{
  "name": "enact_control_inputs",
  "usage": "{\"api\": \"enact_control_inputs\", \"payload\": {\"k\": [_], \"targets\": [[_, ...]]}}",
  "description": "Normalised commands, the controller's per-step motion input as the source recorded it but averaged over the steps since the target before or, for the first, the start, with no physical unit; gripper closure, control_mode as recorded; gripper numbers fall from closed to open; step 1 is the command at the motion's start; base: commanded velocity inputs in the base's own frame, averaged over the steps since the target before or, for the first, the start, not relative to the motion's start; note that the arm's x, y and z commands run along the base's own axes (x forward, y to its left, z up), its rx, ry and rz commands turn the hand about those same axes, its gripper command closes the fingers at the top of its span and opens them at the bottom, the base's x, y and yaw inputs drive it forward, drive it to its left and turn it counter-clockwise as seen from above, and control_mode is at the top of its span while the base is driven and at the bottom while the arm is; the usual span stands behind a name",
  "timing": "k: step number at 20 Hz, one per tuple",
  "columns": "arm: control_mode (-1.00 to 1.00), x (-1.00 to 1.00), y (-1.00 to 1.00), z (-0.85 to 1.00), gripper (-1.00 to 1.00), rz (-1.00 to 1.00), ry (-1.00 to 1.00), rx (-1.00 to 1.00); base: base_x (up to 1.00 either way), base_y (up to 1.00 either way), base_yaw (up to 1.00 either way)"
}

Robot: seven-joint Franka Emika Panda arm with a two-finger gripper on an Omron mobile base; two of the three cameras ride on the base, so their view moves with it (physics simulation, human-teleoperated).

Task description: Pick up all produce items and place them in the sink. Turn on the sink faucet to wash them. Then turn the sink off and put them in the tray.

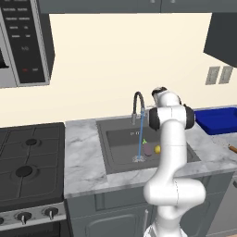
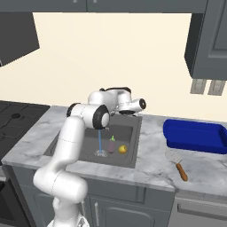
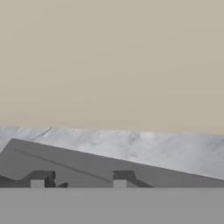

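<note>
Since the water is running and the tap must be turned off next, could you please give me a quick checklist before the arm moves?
1. Eggplant in the sink: ok.
2. Lemon in the sink beside the eggplant: ok.
3. Water stream falling from the faucet: ok; it lands just left of the produce, so whether it wets both: cannot tell.
4. Gripper free, holding nothing: ok; it sits open at the back of the sink by the faucet.
5. Gripper touching the faucet handle: cannot tell.
6. Tray on the counter right of the sink, nothing in it: ok.
</note>
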Motion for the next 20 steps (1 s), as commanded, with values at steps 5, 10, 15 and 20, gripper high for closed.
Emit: {"api": "enact_control_inputs", "payload": {"k": [5,10,15,20], "targets": [[-1.0,0.0,-1.0,-0.34,1.0,-0.02,0.05,0.0,0.0,0.0,0.0],[-1.0,-0.16,-0.33,-0.04,-1.0,0.0,0.0,0.01,0.0,0.0,0.0],[-1.0,-0.51,-0.09,0.29,-1.0,0.0,-0.04,0.05,0.0,0.0,0.0],[-1.0,-0.77,-0.24,0.58,-1.0,0.0,-0.09,0.11,0.0,0.0,0.0]]}}
